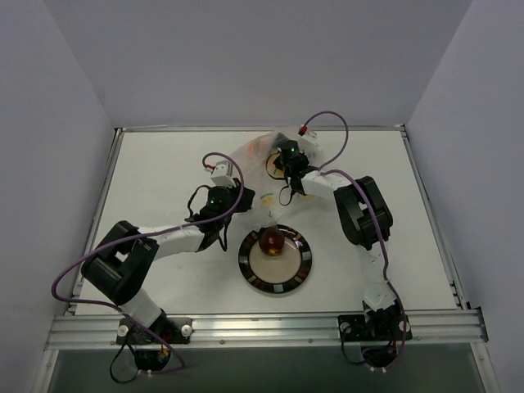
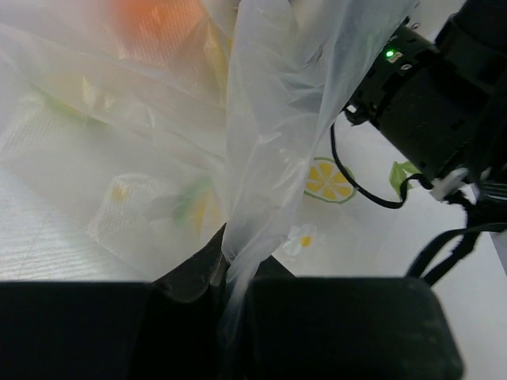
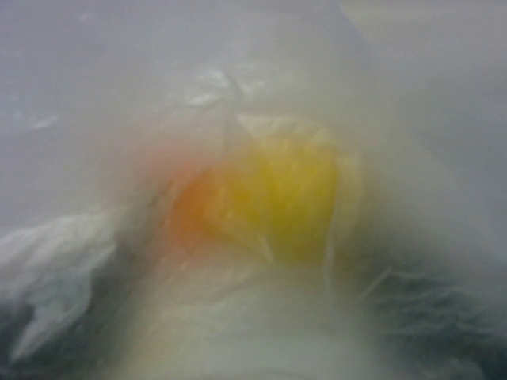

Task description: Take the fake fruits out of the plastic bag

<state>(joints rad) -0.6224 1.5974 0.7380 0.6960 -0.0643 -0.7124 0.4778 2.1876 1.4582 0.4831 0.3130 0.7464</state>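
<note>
Pinching a fold of the plastic bag (image 2: 261, 119), far-middle on the bench (image 1: 164, 164), in the closed left end effector (image 2: 234, 273). Holding the right end effector (image 1: 285, 164) at the bag, jaws open. Showing yellow fruit (image 3: 285, 190) and orange fruit (image 3: 190, 206) inside; dark red fruit (image 1: 272, 240) on the plate (image 1: 250, 266).

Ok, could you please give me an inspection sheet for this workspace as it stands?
Surface: white table, matte.
Job's things: plastic bag at the far middle; orange fruit and a yellow blur, likely the yellow fruit, inside it; dark red fruit on the plate.
Clutter: nothing seen.
Grippers: left gripper shut on a fold of the bag; right gripper buried in the bag, jaws open.
Cables: purple cables loop over both arms.
Surroundings: plain walls on three sides; metal rail at the near edge.
</note>
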